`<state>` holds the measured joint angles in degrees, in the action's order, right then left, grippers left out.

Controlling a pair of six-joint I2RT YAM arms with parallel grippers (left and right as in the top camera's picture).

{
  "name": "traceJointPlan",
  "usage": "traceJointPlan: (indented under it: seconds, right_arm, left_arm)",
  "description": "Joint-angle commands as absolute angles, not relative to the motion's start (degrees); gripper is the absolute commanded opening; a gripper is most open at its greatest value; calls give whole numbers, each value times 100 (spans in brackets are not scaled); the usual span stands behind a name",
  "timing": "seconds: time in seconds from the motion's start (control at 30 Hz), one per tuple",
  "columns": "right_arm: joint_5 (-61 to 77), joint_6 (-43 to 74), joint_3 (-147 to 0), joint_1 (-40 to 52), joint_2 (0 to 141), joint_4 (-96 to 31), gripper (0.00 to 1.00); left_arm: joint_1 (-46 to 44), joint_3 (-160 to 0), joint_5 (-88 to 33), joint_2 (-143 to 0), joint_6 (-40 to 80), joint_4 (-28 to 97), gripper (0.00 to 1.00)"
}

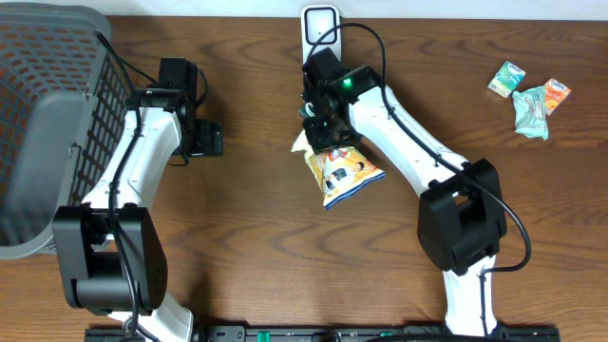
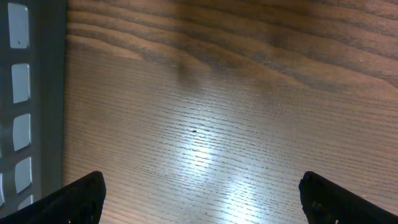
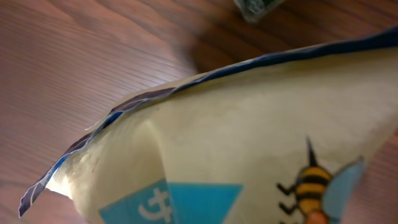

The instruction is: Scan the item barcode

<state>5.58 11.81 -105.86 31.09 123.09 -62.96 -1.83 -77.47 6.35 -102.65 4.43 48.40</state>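
**A:** Where is the item?

**B:** The cream-yellow foil snack bag with blue edging and a bee printed on it (image 1: 340,173) is at mid-table. It sits near the white rounded upright device (image 1: 320,21) at the far edge, which I take for the scanner. The right gripper (image 1: 318,125) has its fingers pressed together on the bag's upper corner. Its wrist view shows the bag's face close up, with wood and part of a green item behind it.

**A:** Lifted or lying?

**B:** I cannot tell from above. The lower end may be resting on the brown wooden table (image 1: 285,266).

**A:** Which step, then?

**B:** I judge the pick is made and the step in hand is presenting the bag to the scanner. I can make out no barcode on the side that shows. The next move calls for carrying the bag toward the white device and turning it so the code faces the device. A thin bag held by one corner will likely sag and crinkle, so the turn wants to be slow.

**A:** And the other arm?

**B:** The left gripper (image 1: 207,139) is spread wide over bare wood and touches nothing. It is beside the grey plastic mesh basket (image 1: 57,104). A few small green and orange packets (image 1: 530,95) lie well apart at the far right.
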Motion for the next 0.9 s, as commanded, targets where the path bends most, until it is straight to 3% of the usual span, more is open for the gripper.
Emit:
traceJointPlan:
  seconds: [0.0, 0.13, 0.2, 0.27, 0.57, 0.87]
  right_arm:
    - [-12, 1332, -10565, 3109, 12116, -6462, 13]
    - [-274, 1476, -10565, 3107, 12057, -6803, 47]
    - [-495, 1470, -10567, 3089, 11968, -6838, 88]
    - [-548, 1389, -10575, 3083, 11865, -6888, 99]
    - [-489, 1070, -10558, 3726, 11611, -7404, 99]
    - [-2574, 2383, -10009, 4703, 12182, -7065, 99]
  left_arm:
    - [-178, -7730, 672, -10269, 410, 4858, 98]
    - [-178, -7730, 670, -10269, 410, 4858, 98]
    - [-178, -7730, 670, -10269, 410, 4858, 98]
    - [-178, -7730, 672, -10269, 410, 4858, 98]
    - [-178, -7730, 670, -10269, 410, 4858, 98]
    - [-178, -7730, 672, -10269, 410, 4858, 98]
